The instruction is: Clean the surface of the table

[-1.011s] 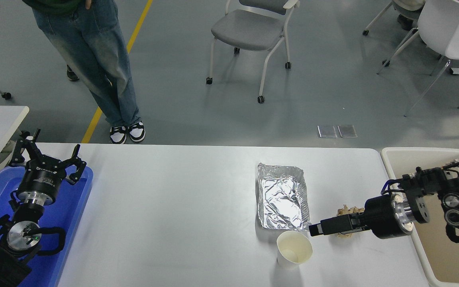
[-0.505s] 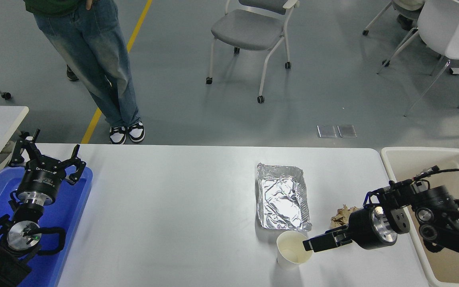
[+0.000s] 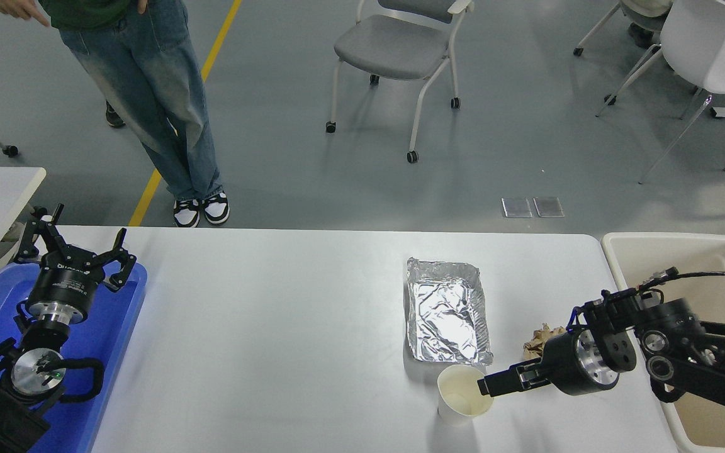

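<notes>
A: How is the scene laid out?

B: The table surface [image 3: 287, 340] is spread across the view, with a beige bin [image 3: 664, 248] at its right end and a blue tray [image 3: 120, 314] at its left. A foil tray [image 3: 445, 311], a paper cup [image 3: 463, 393] and a crumpled paper wad [image 3: 537, 340] are left on it.

A: Which step is in hand?

B: The cup's pickup, it is judged. The right hand [image 3: 485, 385] is set at the cup's rim; whether the rim is pinched cannot be told. The left hand [image 3: 76, 248] is parked, fingers spread. A firm close and a lift toward the bin are called for next.

A: What differs from earlier?

B: The right hand has been lowered from beside the wad to the rim.
</notes>
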`<action>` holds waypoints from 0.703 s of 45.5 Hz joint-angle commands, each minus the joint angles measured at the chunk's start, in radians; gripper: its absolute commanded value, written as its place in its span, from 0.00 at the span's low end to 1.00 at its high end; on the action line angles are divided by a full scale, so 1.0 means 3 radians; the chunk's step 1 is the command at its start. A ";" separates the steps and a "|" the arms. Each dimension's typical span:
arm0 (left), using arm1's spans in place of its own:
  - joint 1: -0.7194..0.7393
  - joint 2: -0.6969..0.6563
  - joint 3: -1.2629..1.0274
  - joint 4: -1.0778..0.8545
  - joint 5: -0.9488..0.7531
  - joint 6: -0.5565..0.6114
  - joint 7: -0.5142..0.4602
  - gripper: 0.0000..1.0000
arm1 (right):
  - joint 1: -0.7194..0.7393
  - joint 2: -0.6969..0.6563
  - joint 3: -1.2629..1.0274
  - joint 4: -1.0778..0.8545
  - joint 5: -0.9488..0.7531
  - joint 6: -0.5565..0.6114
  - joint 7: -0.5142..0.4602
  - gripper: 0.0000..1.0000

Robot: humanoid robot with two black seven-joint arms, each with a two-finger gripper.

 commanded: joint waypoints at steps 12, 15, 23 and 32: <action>-0.0003 0.0003 0.0000 0.0000 0.0000 0.0000 0.0000 1.00 | -0.0061 0.0217 0.0137 -0.0021 0.0640 0.0000 -0.0523 0.99; -0.0003 0.0003 0.0000 0.0000 0.0000 0.0000 -0.0005 1.00 | -0.0066 0.0222 0.0163 -0.0036 0.0691 0.0000 -0.0595 0.98; -0.0003 -0.0002 0.0000 0.0000 0.0000 0.0000 0.0000 1.00 | -0.0102 0.0308 0.0183 -0.0128 0.0763 -0.0005 -0.0621 0.97; -0.0003 0.0003 0.0000 0.0000 0.0000 0.0000 0.0000 1.00 | -0.0153 0.0344 0.0188 -0.0184 0.0753 -0.0010 -0.0621 0.93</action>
